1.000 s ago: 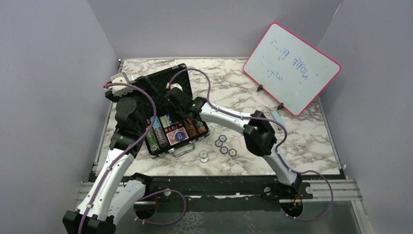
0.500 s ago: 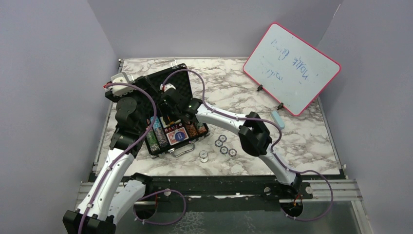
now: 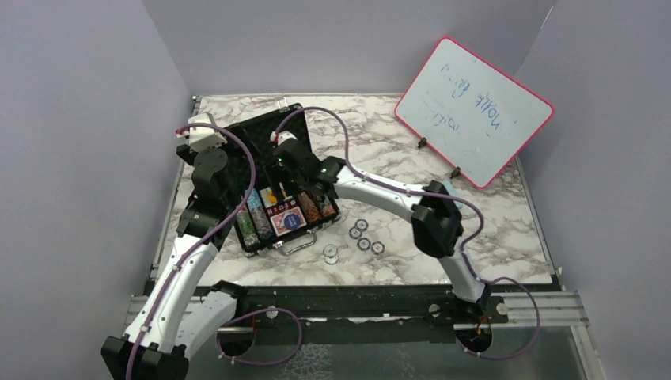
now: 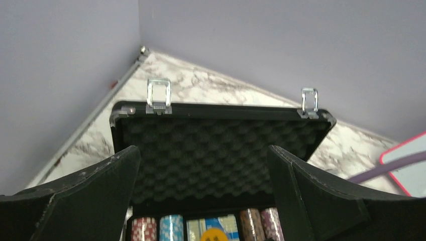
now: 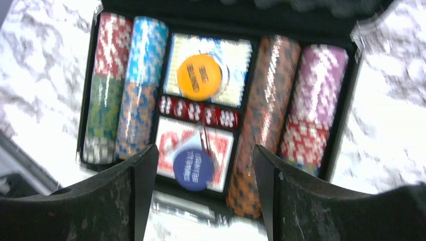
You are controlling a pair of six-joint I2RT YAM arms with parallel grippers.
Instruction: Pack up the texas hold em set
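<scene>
Marble-patterned white and grey tabletop [image 3: 490, 229] forms the floor of a booth closed in by plain lavender-grey walls [image 3: 348, 39] on three sides. A dark metal rail [image 3: 356, 297] carrying both arm bases runs along its near edge. At the far right a pink-framed whiteboard [image 3: 473, 111] stands tilted, with faint writing on it.

The briefcase [image 3: 252, 142] lies open on the left half of the table, its lid raised toward the back wall and its silver handle [image 3: 297, 244] facing the near edge. Seen from the left wrist, dark egg-crate foam lining [image 4: 221, 130] covers the inside of the lid, and two silver latches [image 4: 158, 95] stick up from its top edge.

In the tray, poker chips [image 5: 140, 80] lie in four rows, two at each side. Between them an orange button [image 5: 199, 77] rests on a pale pack, with a row of red dice [image 5: 198, 111] just below it. A red-backed card deck [image 5: 173, 140] carries a blue disc [image 5: 193, 169]. That view is blurred, so the lettering on both discs cannot be read.

Five small pale round pieces [image 3: 364, 244] lie on the bare marble just right of the case.

The left gripper [image 4: 202, 150] faces the lid with its fingers spread wide and nothing between them. The right gripper [image 5: 204, 148] hangs over the tray, its fingers likewise wide apart and empty.
</scene>
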